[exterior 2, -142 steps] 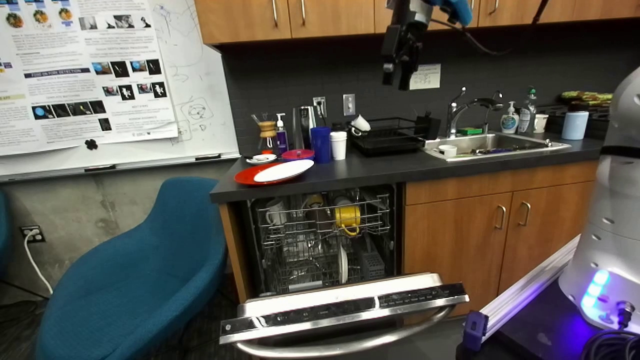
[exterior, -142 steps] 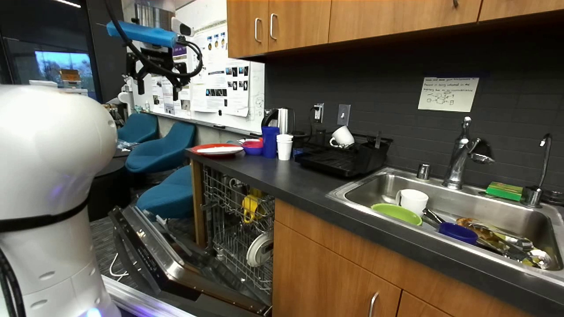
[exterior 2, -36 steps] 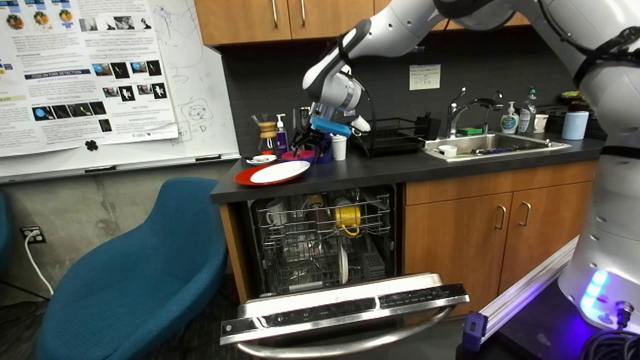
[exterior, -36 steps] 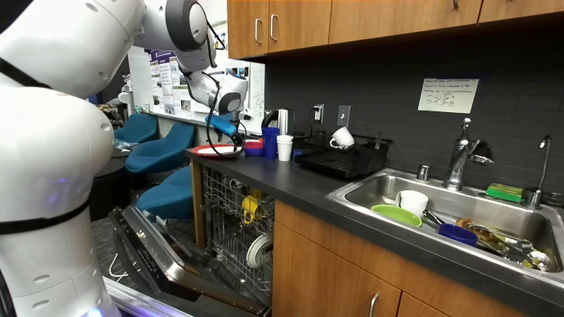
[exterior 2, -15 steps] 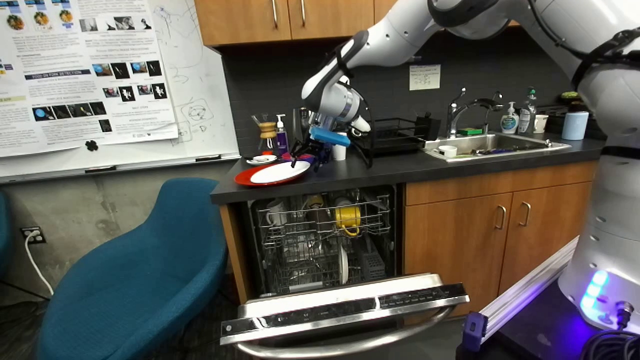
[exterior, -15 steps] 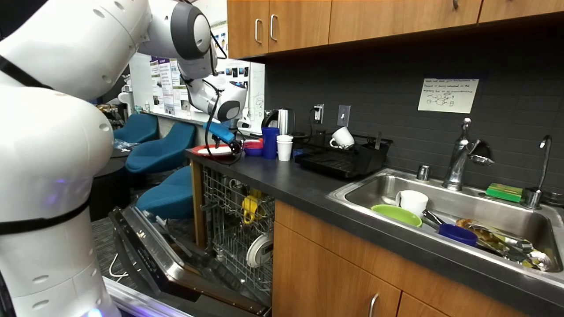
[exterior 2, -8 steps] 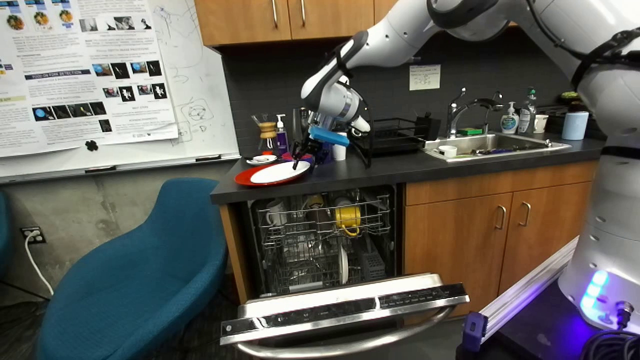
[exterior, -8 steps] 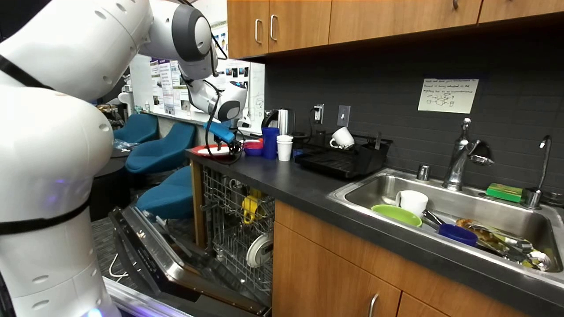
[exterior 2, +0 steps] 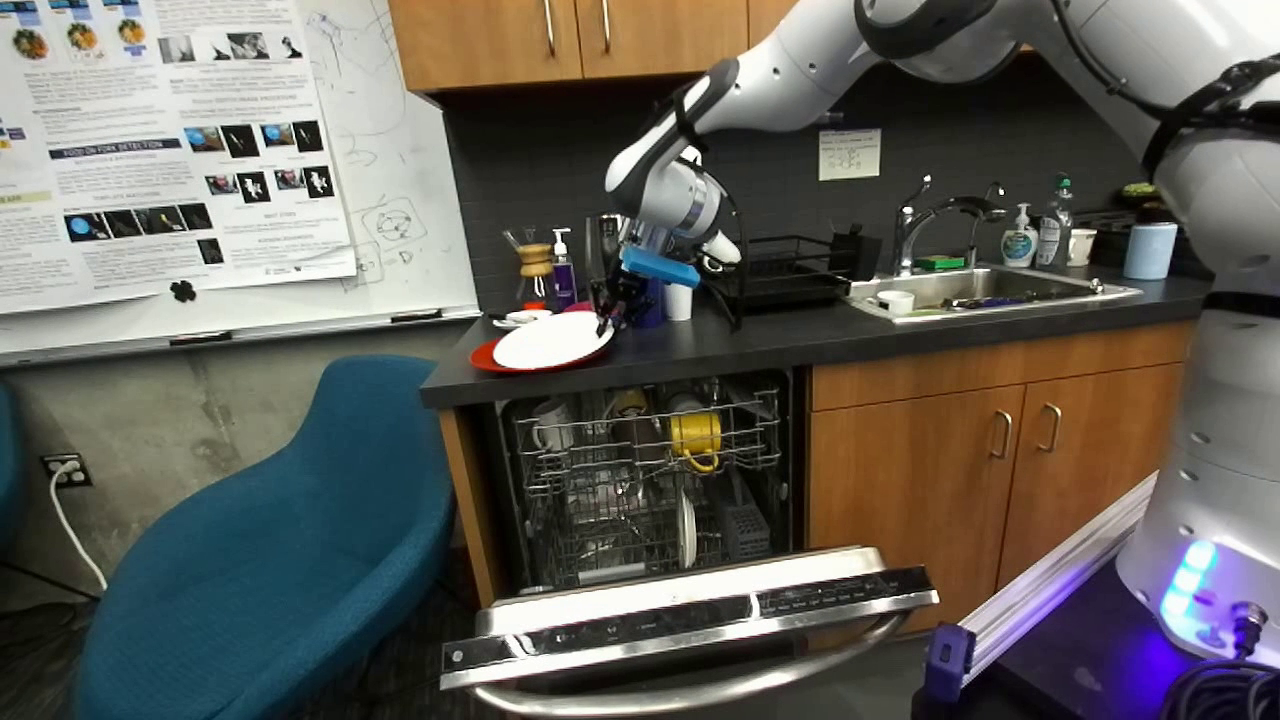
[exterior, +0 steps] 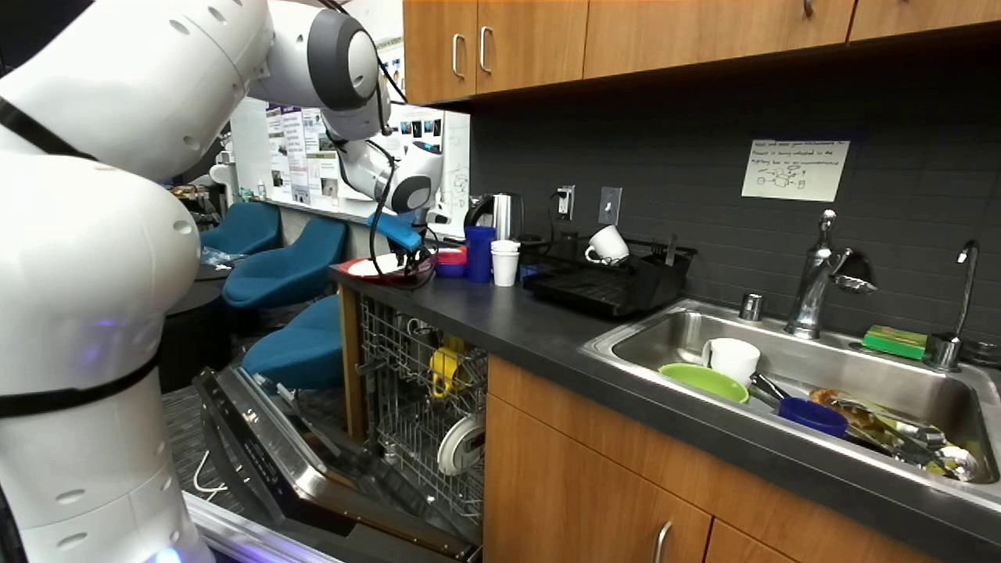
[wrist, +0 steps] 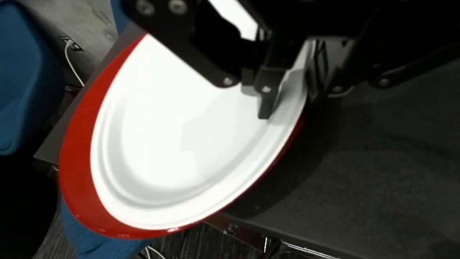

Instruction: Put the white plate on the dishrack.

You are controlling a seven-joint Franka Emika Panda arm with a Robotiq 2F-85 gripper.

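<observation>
Before me, the tool (wrist: 289,98) is closing on the white plate (wrist: 190,140) at one edge, so its weight may twist it loose.

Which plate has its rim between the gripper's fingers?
The white plate above the red plate: one finger overlaps its face. Another plate stands in the dishwasher, well away.

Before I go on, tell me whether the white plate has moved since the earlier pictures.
Yes: in an exterior view, the white plate has shifted slightly leftward across the picture, away from the dishrack.
</observation>
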